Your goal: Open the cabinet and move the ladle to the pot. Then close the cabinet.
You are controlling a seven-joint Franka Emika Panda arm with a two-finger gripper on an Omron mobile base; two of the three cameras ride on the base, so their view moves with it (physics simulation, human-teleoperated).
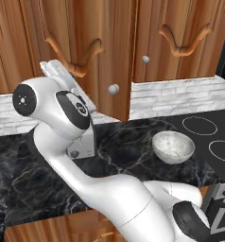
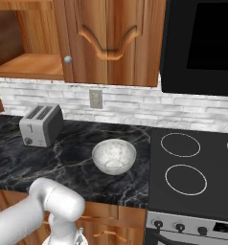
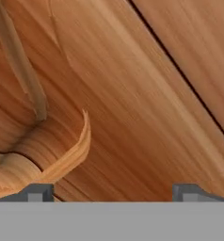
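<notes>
While my two-finger gripper (image 3: 112, 192) hovers with jaws spread wide and empty against the reddish-brown wooden wall cabinet (image 1: 105, 42), its near door stands ajar. Opening is in hand; next I judge I must reach the small round silver knob (image 1: 113, 89).

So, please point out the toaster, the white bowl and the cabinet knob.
toaster (image 2: 40, 125): right base view, on its front side.
white bowl (image 2: 114, 156): right base view, on its inner wall.
cabinet knob (image 1: 113, 89): left base view, on the round silver head.
</notes>
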